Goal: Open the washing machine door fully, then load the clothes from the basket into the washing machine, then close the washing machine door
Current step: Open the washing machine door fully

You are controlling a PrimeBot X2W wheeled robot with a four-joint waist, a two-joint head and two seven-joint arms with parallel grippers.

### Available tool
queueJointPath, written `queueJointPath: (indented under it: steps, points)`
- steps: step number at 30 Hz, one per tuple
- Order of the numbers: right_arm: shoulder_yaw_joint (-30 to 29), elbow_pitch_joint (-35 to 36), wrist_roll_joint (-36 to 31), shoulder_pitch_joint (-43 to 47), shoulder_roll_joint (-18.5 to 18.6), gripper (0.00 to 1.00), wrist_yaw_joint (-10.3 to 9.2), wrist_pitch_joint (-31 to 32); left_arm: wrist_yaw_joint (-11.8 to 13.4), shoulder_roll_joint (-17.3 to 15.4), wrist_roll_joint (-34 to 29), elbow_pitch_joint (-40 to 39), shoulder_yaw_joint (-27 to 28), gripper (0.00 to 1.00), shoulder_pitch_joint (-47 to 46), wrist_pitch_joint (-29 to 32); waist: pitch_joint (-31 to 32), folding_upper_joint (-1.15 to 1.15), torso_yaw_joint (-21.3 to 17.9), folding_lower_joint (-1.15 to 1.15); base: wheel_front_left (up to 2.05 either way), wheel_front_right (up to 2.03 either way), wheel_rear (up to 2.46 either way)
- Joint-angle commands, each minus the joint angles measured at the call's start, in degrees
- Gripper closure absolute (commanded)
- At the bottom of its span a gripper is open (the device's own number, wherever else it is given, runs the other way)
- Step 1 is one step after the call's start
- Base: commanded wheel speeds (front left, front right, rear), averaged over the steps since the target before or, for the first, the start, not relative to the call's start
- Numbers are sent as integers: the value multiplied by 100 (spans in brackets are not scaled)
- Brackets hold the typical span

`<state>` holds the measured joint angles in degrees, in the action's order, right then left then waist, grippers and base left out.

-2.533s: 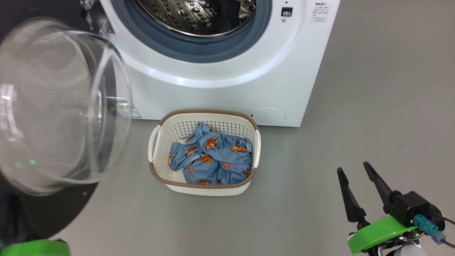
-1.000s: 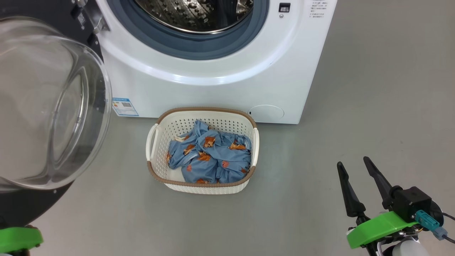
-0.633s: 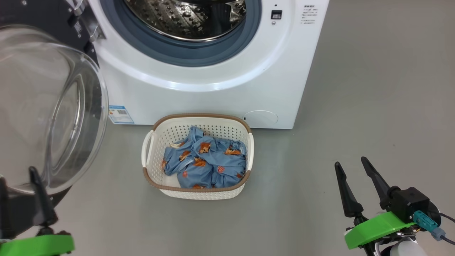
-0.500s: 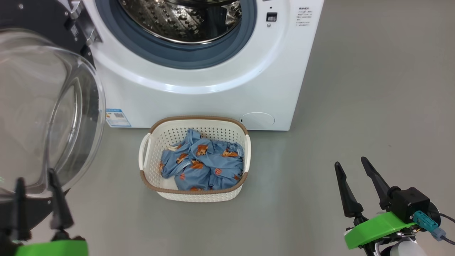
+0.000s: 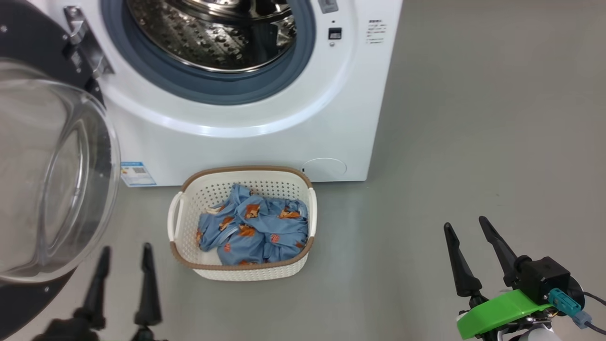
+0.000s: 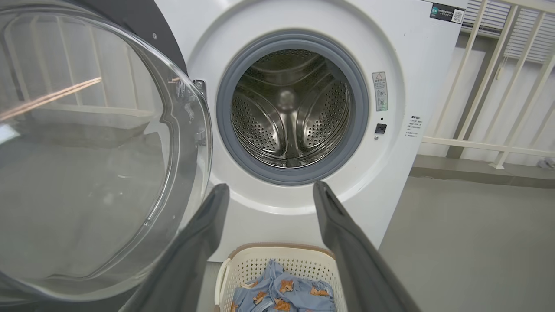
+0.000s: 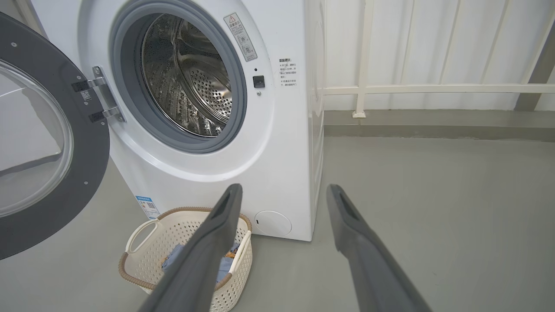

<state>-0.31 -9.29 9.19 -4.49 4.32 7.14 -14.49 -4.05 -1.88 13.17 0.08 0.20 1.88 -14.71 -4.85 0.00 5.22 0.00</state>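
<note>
The white washing machine stands with its steel drum exposed. Its black door with the clear glass bowl is swung wide open to the left. On the floor before the machine sits the cream basket holding the blue printed clothes. My left gripper is open, empty, low at the left beside the door. Open and empty too, my right gripper hangs at the lower right, well clear of the basket.
Grey floor spreads to the right of the machine. A white railing and wall stand behind it. The open door bulges over the floor left of the basket.
My left gripper has let go of the door, opened, and come into the head view at the lower left. The camera has shifted, sliding the scene left and down. The right gripper has stayed put.
</note>
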Motion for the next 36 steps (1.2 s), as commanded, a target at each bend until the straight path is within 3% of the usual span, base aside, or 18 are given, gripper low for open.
queueJointPath:
  steps: [1, 17, 36]
  points:
    - [173, 160, 13, -8, -4, 0, 35, -51, -4, -100, -20, -154, 113, 0, -42, -29, 31, 0, -71, 0, 0, 0, 0]
    - [229, 184, -33, 169, -62, 0, 35, -51, 1, -100, -57, 42, 34, 0, 129, -29, 200, 0, -502, 0, 0, 0, 0]
    - [202, 196, -69, 214, -97, 0, 35, -51, 50, -99, -219, 186, 64, 0, 196, -29, 286, 0, -479, 0, 0, 0, 0]
